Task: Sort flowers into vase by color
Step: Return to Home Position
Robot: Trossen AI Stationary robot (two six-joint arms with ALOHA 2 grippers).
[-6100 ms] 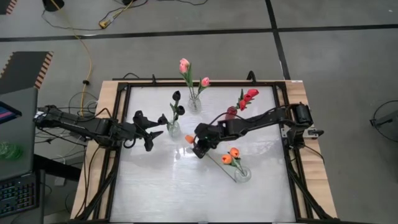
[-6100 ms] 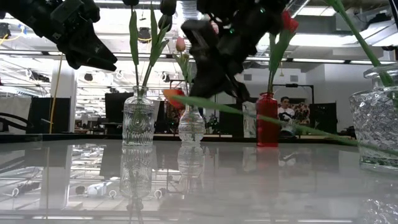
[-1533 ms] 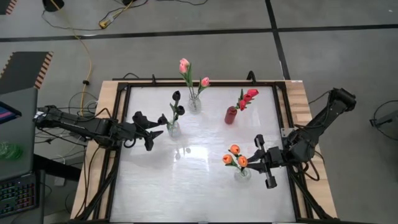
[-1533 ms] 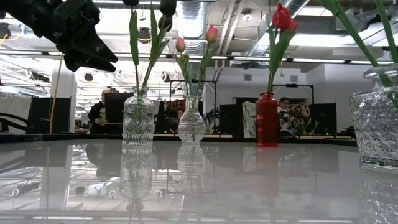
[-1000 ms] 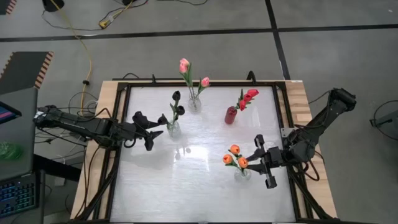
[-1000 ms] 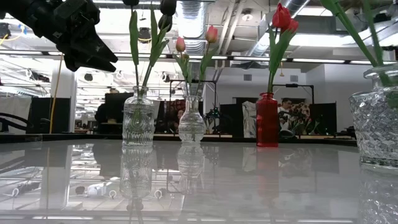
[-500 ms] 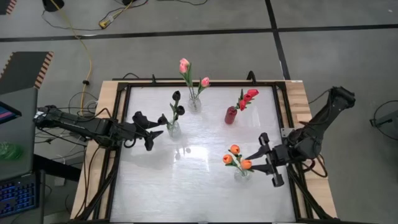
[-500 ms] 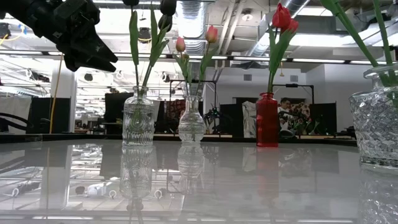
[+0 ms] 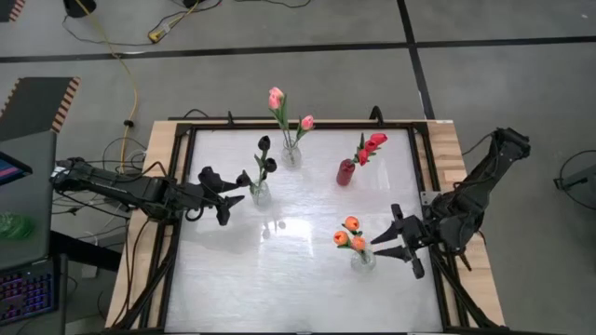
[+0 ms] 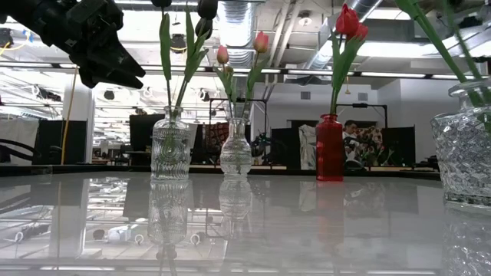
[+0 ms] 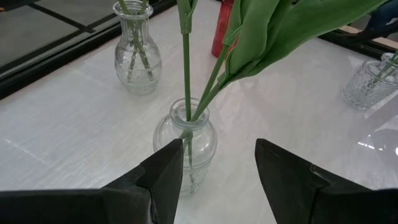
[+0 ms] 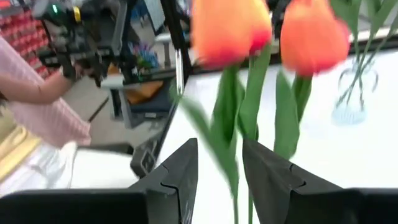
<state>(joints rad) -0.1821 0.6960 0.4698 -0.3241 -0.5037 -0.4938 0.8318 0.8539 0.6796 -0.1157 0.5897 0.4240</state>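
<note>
Right gripper (image 9: 386, 238), jaws spread, sits just beside the orange tulips (image 9: 351, 224); I'd pull it straight back, clear of the leaves. Left gripper (image 9: 235, 190), jaws spread, hangs by the black tulips (image 9: 269, 165).

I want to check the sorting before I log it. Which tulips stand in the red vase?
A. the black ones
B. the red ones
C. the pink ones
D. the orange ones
B: the red tulips rise from the red vase, as both the high view and the low view show.
</note>
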